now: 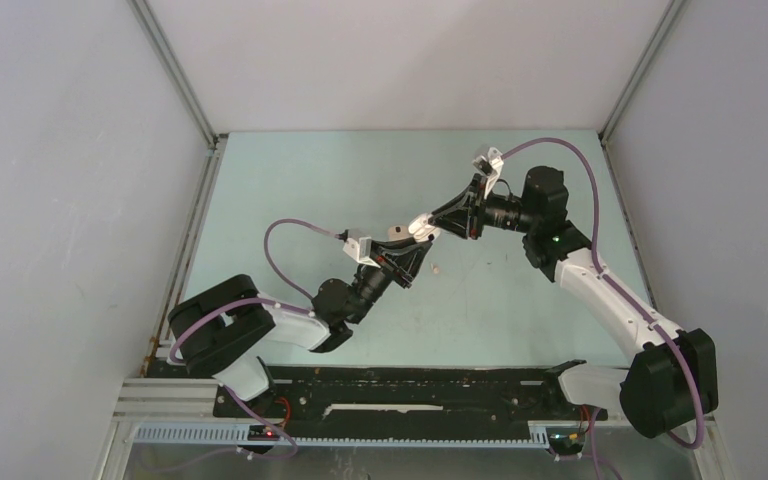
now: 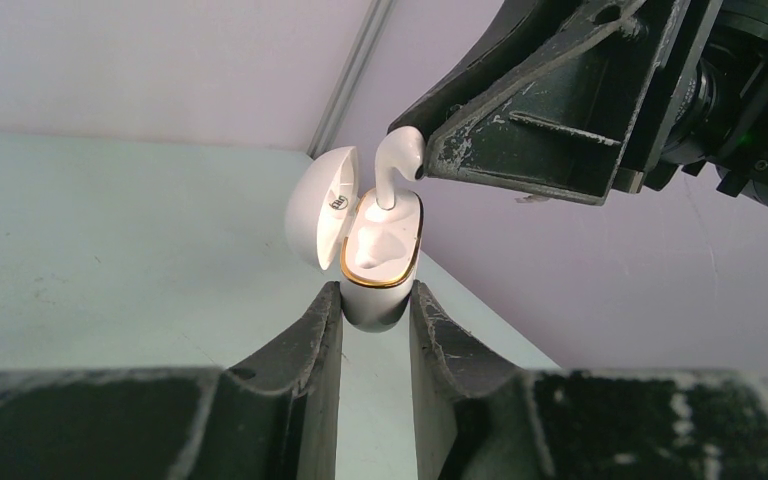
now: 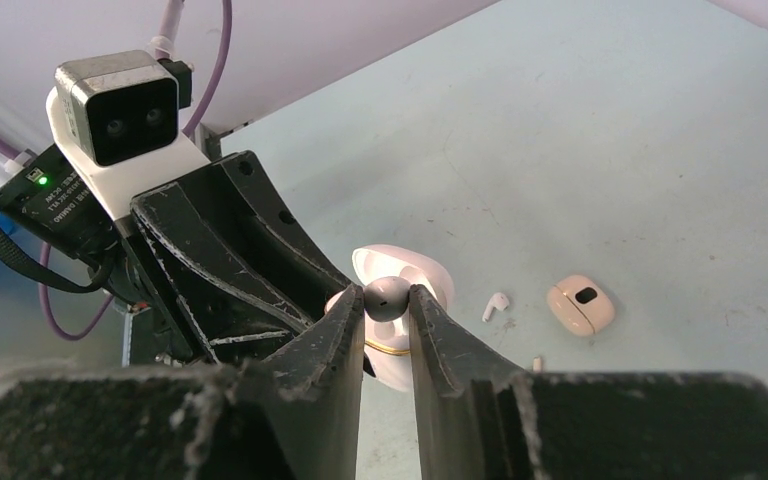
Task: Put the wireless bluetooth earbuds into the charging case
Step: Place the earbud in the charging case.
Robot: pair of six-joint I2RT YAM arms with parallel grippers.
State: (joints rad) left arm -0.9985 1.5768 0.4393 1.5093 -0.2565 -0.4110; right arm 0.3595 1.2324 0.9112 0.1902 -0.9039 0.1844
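Earbud (image 2: 397, 155) pinched in right tool (image 3: 387, 300), stem inside open case (image 2: 382, 250) clamped by left tool (image 2: 375, 300).

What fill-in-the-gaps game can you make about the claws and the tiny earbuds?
1. The left claw is shut on a glossy white gold-rimmed charging case whose lid is ____.
2. The right claw pinches a small white plastic earbud whose stem points into the open ____.
3. A loose white earbud lies on the pale green table beside a beige rounded case whose lid is ____.
Missing words: open; case; closed.
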